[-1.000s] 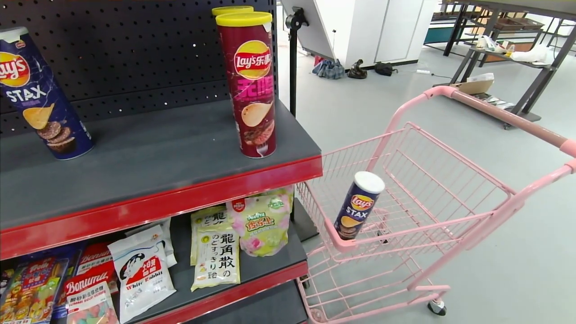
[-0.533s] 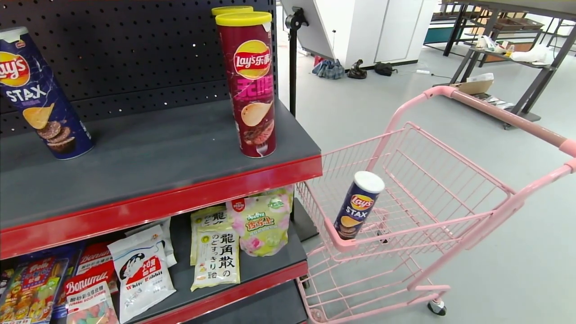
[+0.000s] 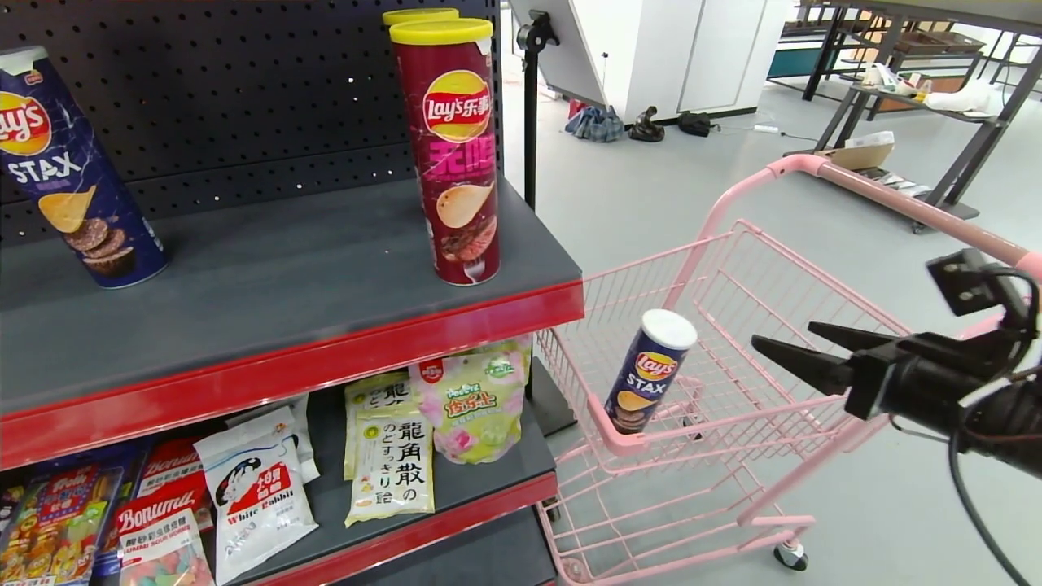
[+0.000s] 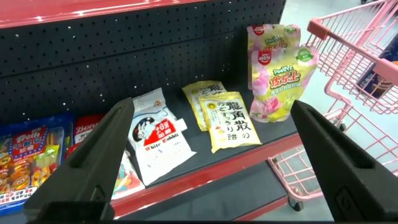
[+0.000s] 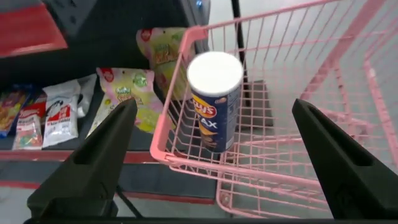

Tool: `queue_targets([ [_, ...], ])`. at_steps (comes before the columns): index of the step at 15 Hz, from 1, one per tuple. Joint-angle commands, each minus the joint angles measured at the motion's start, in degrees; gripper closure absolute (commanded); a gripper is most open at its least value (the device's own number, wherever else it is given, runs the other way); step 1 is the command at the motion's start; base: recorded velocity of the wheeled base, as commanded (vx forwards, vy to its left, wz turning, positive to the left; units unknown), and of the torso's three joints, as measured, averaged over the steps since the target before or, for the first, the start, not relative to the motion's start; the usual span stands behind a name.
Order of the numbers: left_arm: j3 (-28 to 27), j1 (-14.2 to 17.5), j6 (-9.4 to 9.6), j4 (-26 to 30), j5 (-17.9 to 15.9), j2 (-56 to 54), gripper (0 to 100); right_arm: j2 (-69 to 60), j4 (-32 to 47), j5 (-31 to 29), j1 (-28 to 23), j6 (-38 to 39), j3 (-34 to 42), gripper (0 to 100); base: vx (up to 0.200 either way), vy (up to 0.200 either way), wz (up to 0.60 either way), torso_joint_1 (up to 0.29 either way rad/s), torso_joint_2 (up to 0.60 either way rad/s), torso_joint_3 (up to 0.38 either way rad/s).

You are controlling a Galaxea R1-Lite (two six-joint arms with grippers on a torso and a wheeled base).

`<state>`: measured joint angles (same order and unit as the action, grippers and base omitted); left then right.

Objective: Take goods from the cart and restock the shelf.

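Observation:
A blue chip can with a white lid [image 3: 651, 370] stands tilted in the front corner of the pink cart [image 3: 802, 167], nearest the shelf. The right wrist view looks down on this can [image 5: 213, 118] inside the cart's wire basket [image 5: 280, 56]. My right gripper [image 3: 781, 335] hovers open over the basket, to the right of the can and apart from it, with the can centred beyond its fingertips [image 5: 127, 112]. My left gripper [image 4: 212, 106] is open and empty in front of the lower shelf [image 4: 249, 158]. The upper grey shelf [image 3: 285, 277] carries a maroon can [image 3: 452, 155] and another blue can [image 3: 69, 175].
Snack bags [image 3: 391, 456] lie on the lower shelf, among them a white bag [image 4: 155, 140] and a pink-green bag [image 4: 277, 84]. A black pole [image 3: 531, 114] stands between shelf and cart. Open grey floor [image 3: 651, 187] and tables [image 3: 920, 73] lie behind.
My right arm has come into the head view from the right, its open gripper now over the cart basket, pointing at the blue can. The cans and the cart have not moved.

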<state>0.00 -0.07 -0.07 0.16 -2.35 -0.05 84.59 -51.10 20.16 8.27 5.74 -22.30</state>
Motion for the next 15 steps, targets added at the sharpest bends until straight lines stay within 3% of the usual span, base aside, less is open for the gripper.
queue_targets([
  [1, 0.00, 0.07, -0.01, 0.02, -0.02, 0.05, 0, 12.79, -3.39, 1.37, 0.96, -0.03, -0.99, 0, 0.000, 0.000, 0.00, 0.000, 0.00, 0.000],
  [5, 0.00, -0.01, -0.10, 0.02, -0.02, 0.05, 0, 17.98, -4.53, 2.78, 2.81, -1.96, -1.26, 0, 0.000, 0.000, 0.00, 0.000, 0.00, 0.000],
  [9, 0.00, -0.01, -0.10, 0.02, -0.02, 0.05, 0, 25.01, -13.23, 4.71, 2.90, -2.14, -0.99, 0, 0.000, 0.000, 0.00, 0.000, 0.00, 0.000],
  [15, 0.00, -0.01, -0.10, 0.02, -0.02, 0.05, 0, 31.43, -15.43, 7.70, 2.81, -2.58, -5.48, 0, 0.000, 0.000, 0.00, 0.000, 0.00, 0.000],
])
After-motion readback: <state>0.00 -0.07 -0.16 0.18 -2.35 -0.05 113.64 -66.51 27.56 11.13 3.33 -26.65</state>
